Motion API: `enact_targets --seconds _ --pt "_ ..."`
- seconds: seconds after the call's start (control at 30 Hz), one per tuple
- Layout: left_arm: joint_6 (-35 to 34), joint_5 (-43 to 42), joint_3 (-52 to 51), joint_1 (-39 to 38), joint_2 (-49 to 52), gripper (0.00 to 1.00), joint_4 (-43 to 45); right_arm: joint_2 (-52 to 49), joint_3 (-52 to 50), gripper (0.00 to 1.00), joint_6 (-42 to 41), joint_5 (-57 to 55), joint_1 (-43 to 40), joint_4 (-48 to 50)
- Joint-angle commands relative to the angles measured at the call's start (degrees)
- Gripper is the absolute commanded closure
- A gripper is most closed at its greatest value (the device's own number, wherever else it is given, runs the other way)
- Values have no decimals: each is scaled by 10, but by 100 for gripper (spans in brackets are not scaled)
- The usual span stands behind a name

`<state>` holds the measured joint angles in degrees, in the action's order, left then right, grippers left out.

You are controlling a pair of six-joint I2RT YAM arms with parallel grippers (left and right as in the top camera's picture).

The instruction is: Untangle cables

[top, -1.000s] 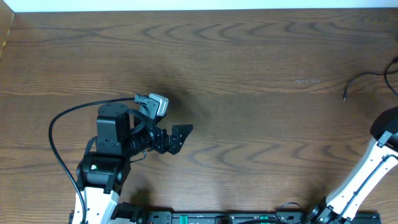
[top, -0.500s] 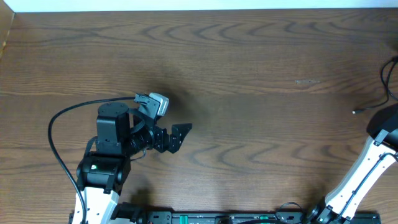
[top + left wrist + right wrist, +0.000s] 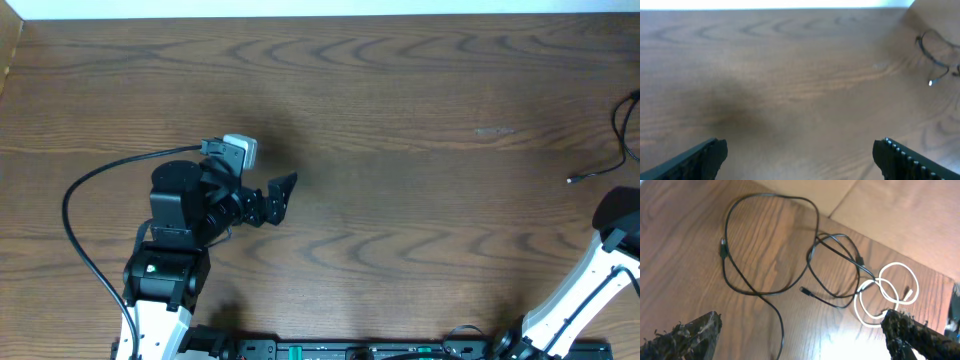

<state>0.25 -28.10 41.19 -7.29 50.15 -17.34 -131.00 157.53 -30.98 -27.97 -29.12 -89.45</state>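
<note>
Thin black cables lie loose on the wooden table in the right wrist view: one large loop and a smaller loop crossing a coiled white cable. My right gripper is open above them, holding nothing, with its fingers either side. In the overhead view only a cable end shows at the far right edge. The left wrist view shows the cables far off at upper right. My left gripper is open and empty over bare table at the left; it also shows in the left wrist view.
The table's far edge runs diagonally just beyond the cables, with a tan upright panel past it. The left arm's thick black wire loops at the left. The right arm sits at the right edge.
The left gripper has turned and shifted slightly left and up. At the right edge the cable end has moved down and right, and the right arm has shifted slightly outward.
</note>
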Motion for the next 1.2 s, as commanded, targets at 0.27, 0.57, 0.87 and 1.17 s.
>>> enact_targets --seconds 0.27,0.57,0.87,1.17 --pt "-30 21 2 -1 -28 2 33 34 2 7 -5 6 0 -79" --pt "-55 120 2 -1 -100 2 11 112 2 8 17 85 15 -75" --pt "-55 158 2 -1 -179 2 -45 150 2 13 89 134 79 -73" --pt "-62 162 2 -1 -258 2 -136 158 -10 23 104 36 222 -79"
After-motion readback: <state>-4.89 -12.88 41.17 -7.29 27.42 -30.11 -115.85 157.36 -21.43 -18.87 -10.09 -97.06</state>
